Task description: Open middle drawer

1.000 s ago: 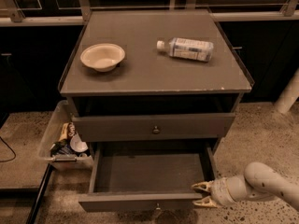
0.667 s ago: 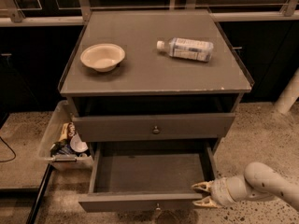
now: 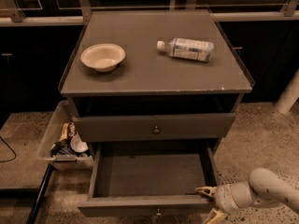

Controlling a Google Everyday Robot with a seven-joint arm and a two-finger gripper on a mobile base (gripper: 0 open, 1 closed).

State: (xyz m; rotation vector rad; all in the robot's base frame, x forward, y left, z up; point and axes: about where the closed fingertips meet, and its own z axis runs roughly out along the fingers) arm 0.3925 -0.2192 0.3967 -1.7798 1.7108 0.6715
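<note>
Cabinet top point(image 3: 149, 71) bears bowl point(image 3: 103, 56), bottle point(image 3: 187, 49); gripper point(image 3: 211, 203), fingers point(image 3: 204, 190) apart, at pulled-out middle drawer point(image 3: 140, 206) below top drawer point(image 3: 117, 127)

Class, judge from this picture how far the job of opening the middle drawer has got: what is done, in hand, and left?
Done: the middle drawer stands pulled well out, its bare floor showing. In hand: the gripper sits at the drawer's front right corner. Left: probably little, perhaps a last pull, then drawing the arm away.
</note>
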